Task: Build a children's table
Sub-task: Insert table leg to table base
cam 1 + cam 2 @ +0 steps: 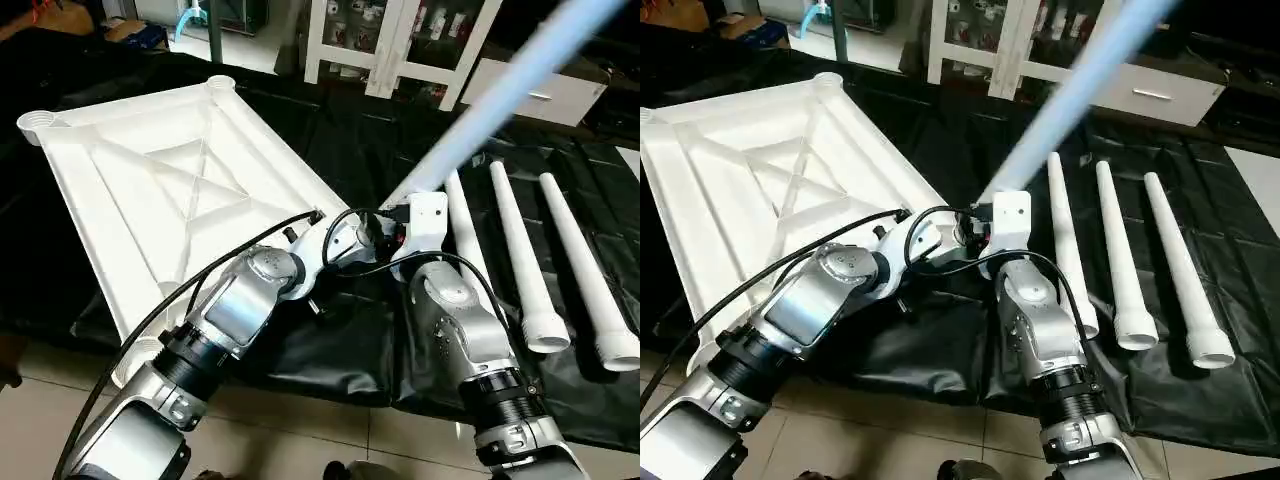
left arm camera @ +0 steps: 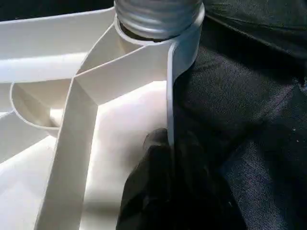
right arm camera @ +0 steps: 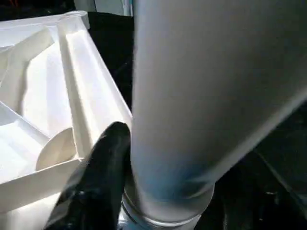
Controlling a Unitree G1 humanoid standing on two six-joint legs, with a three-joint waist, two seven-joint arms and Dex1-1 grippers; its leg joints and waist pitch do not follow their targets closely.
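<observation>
Right tool (image 3: 144, 191) grips smooth tapered leg (image 1: 520, 75); ribbed top (image 1: 160, 180).

I can read no text, label, brand, number or sign anywhere in my views. The white table top (image 1: 170, 180) carries only bare ribs, the legs (image 1: 520, 260) are plain, and the black sheet (image 1: 340, 350) under them has no print. The small items behind the cabinet's (image 1: 400, 40) glass doors are too small for me to make out any lettering.
</observation>
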